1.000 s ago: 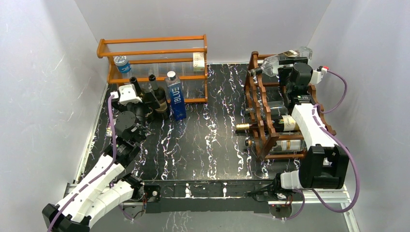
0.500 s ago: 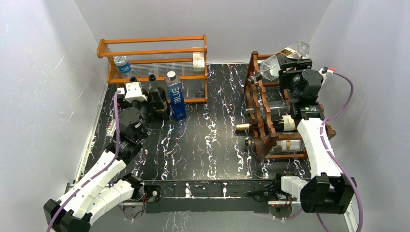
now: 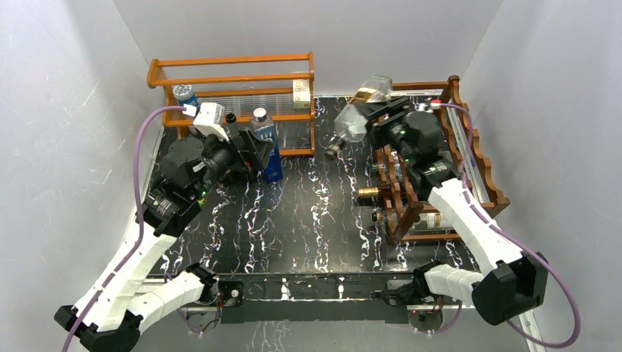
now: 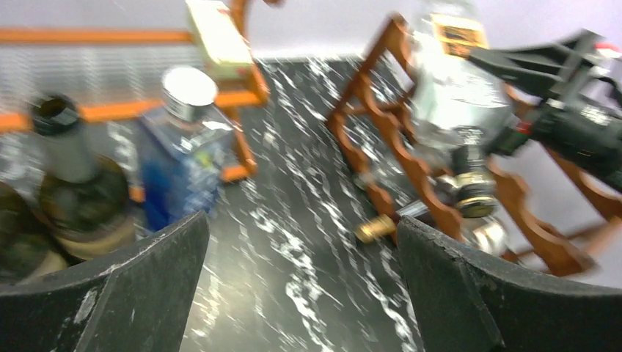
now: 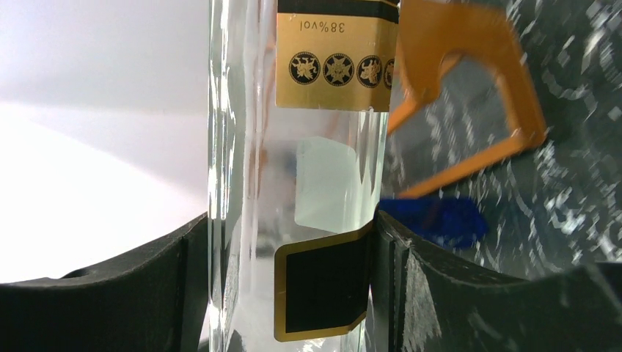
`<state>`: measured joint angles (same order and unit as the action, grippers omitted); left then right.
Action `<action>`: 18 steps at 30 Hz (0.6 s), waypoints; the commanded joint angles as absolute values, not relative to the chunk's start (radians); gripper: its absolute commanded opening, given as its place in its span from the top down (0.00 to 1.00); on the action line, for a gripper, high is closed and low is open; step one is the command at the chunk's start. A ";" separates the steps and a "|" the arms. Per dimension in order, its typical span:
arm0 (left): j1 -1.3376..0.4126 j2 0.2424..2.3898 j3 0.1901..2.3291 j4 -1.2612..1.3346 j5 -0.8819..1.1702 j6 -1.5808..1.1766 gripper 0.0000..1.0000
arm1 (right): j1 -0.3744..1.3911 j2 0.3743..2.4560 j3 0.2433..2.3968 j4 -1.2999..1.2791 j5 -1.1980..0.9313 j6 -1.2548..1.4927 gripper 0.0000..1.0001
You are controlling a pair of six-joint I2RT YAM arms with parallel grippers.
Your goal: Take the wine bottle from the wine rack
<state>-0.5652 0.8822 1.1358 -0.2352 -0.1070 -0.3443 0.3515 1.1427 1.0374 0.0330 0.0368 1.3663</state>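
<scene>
While our left gripper point(image 4: 301, 290) hangs wide open, our right gripper point(image 5: 290, 249) clasps the wine bottle point(image 3: 353, 119).
We see the clear bottle tilted in the air, neck down, just left of the wine rack point(image 3: 480, 167).

The top external camera looks steeply down from above and behind the arm bases, taking in the whole black marbled table point(image 3: 308, 220). The left wrist camera faces low across it toward the wine rack point(image 4: 364, 72) and the clear bottle point(image 4: 455, 103), both also visible from above. The right wrist camera sits very close against that bottle, with the orange shelf point(image 5: 455, 26) behind.
</scene>
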 commanded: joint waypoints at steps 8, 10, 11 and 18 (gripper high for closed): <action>-0.570 0.914 1.029 -0.188 0.432 -0.805 0.02 | 0.695 1.186 1.059 0.327 0.243 1.289 1.00; -0.577 0.923 0.996 -0.128 0.474 -0.846 0.02 | 0.723 1.188 1.058 0.329 0.263 1.265 1.00; -0.584 0.927 0.981 -0.105 0.481 -0.860 0.02 | 0.729 1.186 1.056 0.327 0.268 1.260 1.00; -0.649 0.964 0.926 -0.018 0.473 -0.895 0.14 | 0.739 1.172 1.031 0.333 0.271 1.262 1.00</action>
<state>-0.6170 0.9546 0.9394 -0.1123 0.4198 -0.8406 0.7361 1.2331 1.0168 0.0818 0.2195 1.2713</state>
